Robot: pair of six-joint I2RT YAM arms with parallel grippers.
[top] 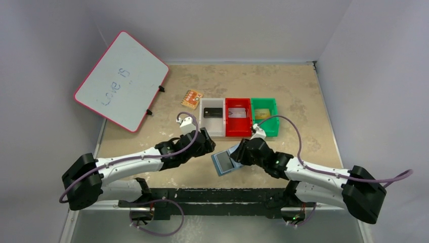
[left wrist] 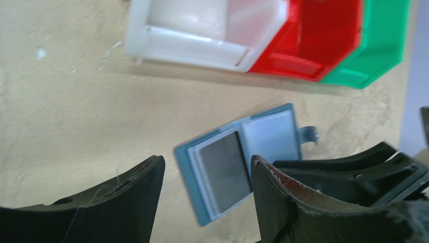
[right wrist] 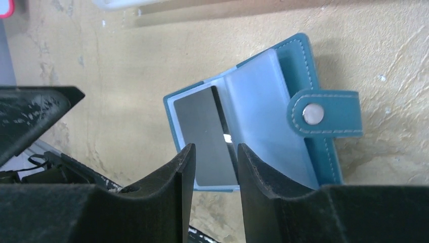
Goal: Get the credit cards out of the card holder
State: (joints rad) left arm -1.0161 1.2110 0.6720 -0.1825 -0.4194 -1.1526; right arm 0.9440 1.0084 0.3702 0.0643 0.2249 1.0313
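Card holder (top: 220,163) open flat, long axis slanting near-left to far-right, tab (right wrist: 329,114) rightward, silver-grey card (right wrist: 202,131) in left half. Right gripper (right wrist: 215,152) narrowly parted over card; left gripper (left wrist: 207,162) wide, empty.

The speckled beige tabletop (top: 303,101) carries a white bin (top: 215,130), red bin (top: 238,132) and green bin (top: 264,101) in a far row. An orange square (top: 192,98) lies to their left, and the open card holder (top: 222,163) lies nearer.

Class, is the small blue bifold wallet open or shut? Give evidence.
Open: the small blue bifold wallet lies spread, pale inner pockets facing up, a dark grey card showing in one.
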